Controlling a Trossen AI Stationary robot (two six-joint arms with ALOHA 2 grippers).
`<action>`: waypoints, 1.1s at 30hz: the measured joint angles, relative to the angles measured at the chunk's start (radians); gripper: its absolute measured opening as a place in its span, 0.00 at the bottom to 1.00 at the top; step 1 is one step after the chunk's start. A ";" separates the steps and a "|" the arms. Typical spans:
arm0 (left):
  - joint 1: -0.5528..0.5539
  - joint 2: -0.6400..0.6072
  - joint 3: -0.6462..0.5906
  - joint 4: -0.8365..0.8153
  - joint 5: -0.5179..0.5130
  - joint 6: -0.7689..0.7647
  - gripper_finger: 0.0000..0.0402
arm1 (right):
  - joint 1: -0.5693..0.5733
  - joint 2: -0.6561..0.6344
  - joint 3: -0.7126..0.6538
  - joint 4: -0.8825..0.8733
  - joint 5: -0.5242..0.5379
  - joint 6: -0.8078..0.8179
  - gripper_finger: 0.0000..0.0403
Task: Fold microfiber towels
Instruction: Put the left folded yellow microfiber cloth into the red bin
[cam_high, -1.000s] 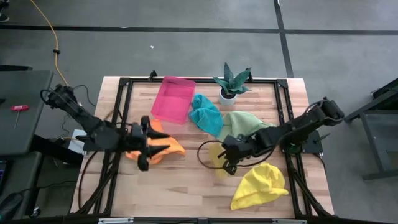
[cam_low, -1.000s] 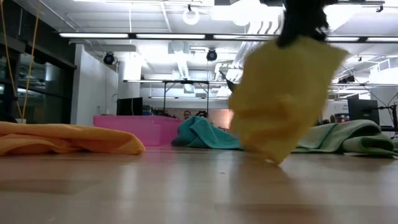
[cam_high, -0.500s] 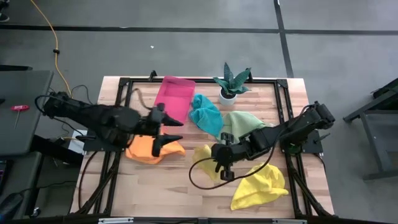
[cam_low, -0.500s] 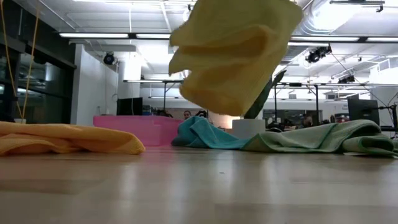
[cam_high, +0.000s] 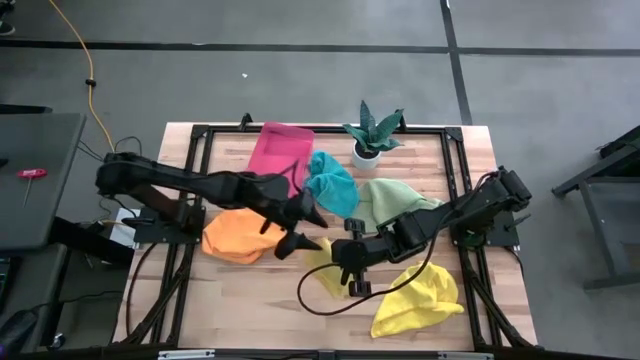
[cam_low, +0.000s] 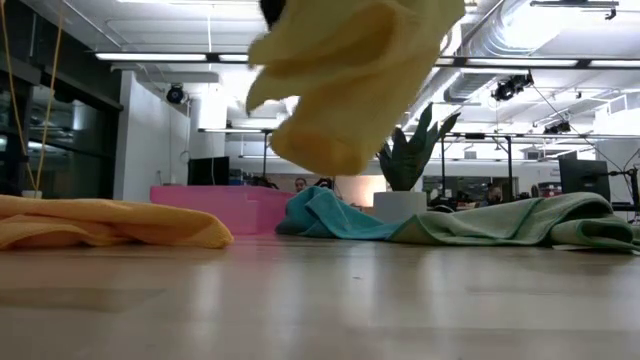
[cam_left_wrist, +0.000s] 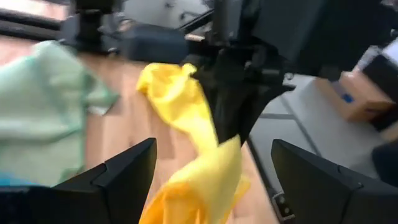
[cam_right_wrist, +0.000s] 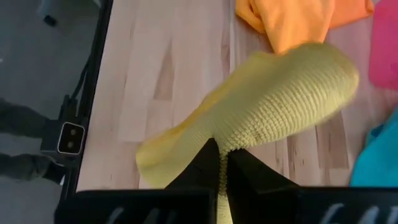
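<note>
Wooden slatted worktop (cam_high: 300, 310): right gripper (cam_high: 348, 272) pinches a crumpled yellow microfiber towel (cam_high: 328, 268) aloft; left gripper (cam_high: 305, 228) gapes wide, empty, beside it.

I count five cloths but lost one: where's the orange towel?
In the high view, the crumpled orange microfiber towel lies on the table's left side, below the pink plastic tray, beside the left hand.
</note>
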 joint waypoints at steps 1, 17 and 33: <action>0.000 0.018 0.001 0.027 0.024 -0.002 0.76 | 0.001 0.000 0.000 0.005 -0.001 -0.004 0.00; -0.004 0.099 0.000 0.030 0.193 -0.009 0.77 | 0.001 0.000 0.000 0.040 -0.033 -0.054 0.00; -0.009 0.099 0.000 -0.053 0.217 -0.009 0.77 | -0.003 -0.001 0.076 0.031 0.062 -0.098 0.00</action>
